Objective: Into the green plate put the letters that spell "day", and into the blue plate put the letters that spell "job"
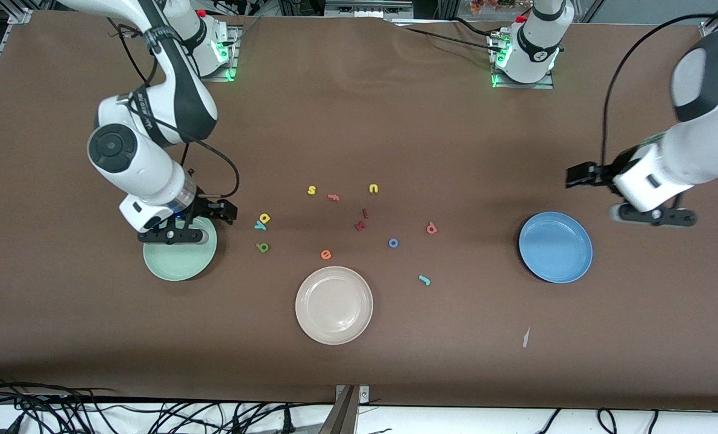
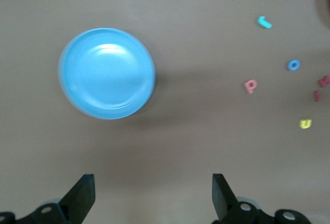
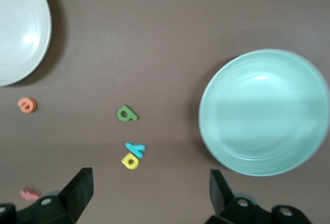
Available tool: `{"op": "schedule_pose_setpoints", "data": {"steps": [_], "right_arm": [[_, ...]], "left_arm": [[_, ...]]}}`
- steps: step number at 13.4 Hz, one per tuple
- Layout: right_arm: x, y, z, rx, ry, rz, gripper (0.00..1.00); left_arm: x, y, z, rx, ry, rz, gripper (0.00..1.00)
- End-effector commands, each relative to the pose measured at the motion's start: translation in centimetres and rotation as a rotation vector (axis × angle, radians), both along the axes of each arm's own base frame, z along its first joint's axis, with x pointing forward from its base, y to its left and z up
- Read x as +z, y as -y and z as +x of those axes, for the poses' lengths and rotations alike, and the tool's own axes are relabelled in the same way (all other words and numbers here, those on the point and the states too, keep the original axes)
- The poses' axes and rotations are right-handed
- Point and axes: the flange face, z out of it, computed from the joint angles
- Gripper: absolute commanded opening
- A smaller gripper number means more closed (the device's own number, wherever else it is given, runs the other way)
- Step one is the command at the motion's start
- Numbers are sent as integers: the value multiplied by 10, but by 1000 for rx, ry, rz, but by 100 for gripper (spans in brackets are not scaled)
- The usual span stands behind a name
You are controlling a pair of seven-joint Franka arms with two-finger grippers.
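Note:
The green plate (image 1: 181, 265) (image 3: 265, 112) lies toward the right arm's end, with nothing in it. My right gripper (image 1: 173, 236) (image 3: 149, 193) hangs open above its rim. Beside that plate lie the yellow "d" (image 1: 264, 217) (image 3: 130, 160), the teal "y" (image 1: 260, 226) (image 3: 135, 148) and the olive "a" (image 1: 263, 247) (image 3: 126, 114). The blue plate (image 1: 555, 247) (image 2: 106, 73) is also bare. My left gripper (image 1: 654, 215) (image 2: 153, 193) hovers open over the table beside it. Mid-table lie the pink "b" (image 1: 431, 228) (image 2: 250, 86), the blue "o" (image 1: 393, 243) (image 2: 293, 65) and the teal "j" (image 1: 424, 279) (image 2: 264, 22).
A cream plate (image 1: 334, 305) (image 3: 18, 28) sits nearest the front camera. Other loose letters: orange "e" (image 1: 326, 254), yellow "s" (image 1: 311, 190), salmon "f" (image 1: 333, 197), yellow "u" (image 1: 374, 188) and two dark red ones (image 1: 362, 220). A paper scrap (image 1: 525, 337) lies near the front edge.

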Motion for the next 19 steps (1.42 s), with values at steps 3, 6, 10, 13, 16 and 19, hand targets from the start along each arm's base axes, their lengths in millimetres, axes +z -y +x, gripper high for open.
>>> {"op": "schedule_pose_setpoints", "data": {"steps": [3, 6, 10, 13, 16, 19], "right_arm": [[-53, -34, -25, -331, -32, 54, 99], [-85, -44, -35, -467, -65, 53, 99], [-130, -42, -56, -540, -66, 60, 99], [-156, -38, -72, -545, -59, 62, 99], [-164, -39, -76, -550, -58, 65, 99], [-174, -48, -79, -537, -55, 69, 98]], "left_arm": [[-77, 92, 12, 157, 21, -2, 100], [-137, 154, 1, 281, 96, 15, 100], [-220, 214, -9, 436, 137, 76, 100], [-261, 225, -13, 524, 126, 98, 100], [-287, 229, -12, 588, 116, 106, 100], [-298, 232, -16, 623, 105, 117, 94]]}}
